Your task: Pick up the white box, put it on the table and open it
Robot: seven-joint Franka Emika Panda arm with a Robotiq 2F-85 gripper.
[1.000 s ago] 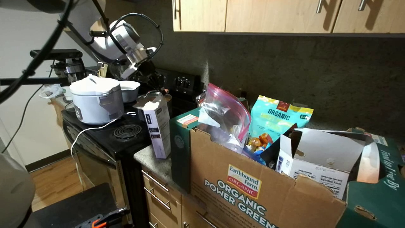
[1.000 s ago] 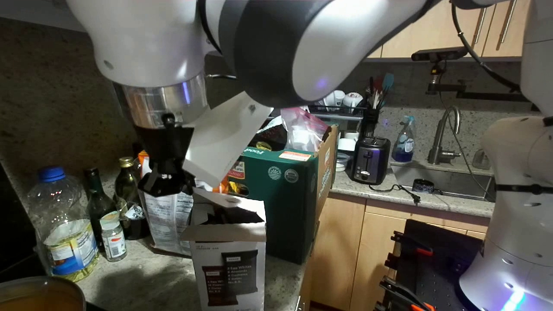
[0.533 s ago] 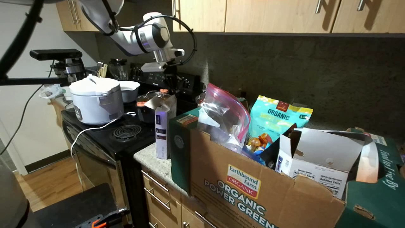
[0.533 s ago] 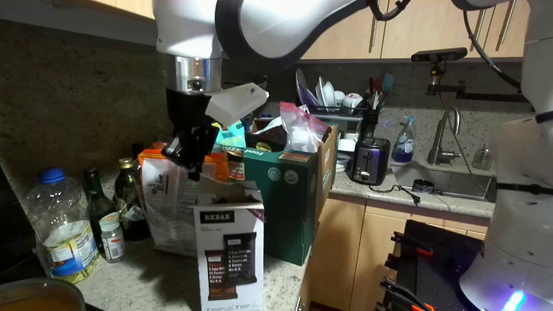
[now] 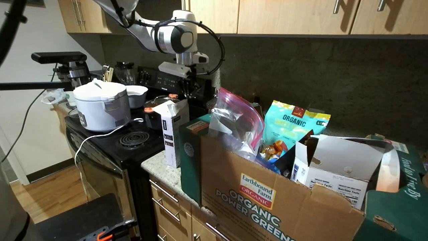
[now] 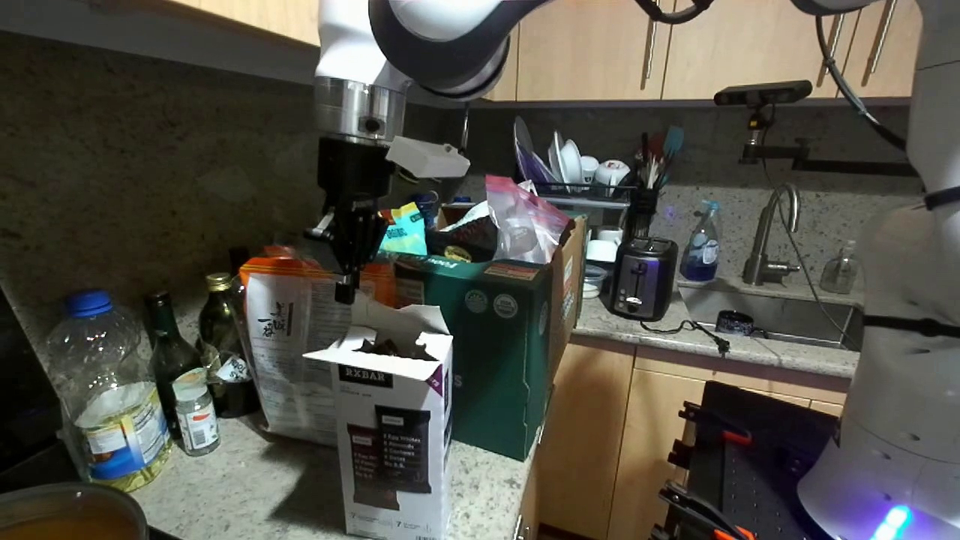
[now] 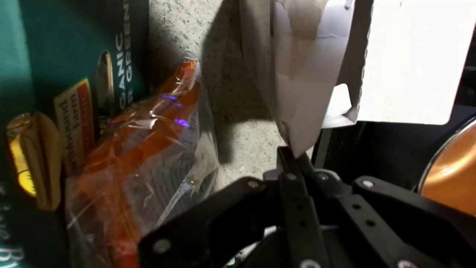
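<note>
The pincer pinches a flap corner of the white RXBAR carton, which sits below it on the bench — base cut off in an exterior view, contents too dark to make out.

The glossy white Panda arm shows charcoal joint bands, a looping black cable, a black Robotiq gripper with silver screws, and, in an exterior view, a silver flange with a boxy white camera at four o'clock and a base lit blue at six.
</note>
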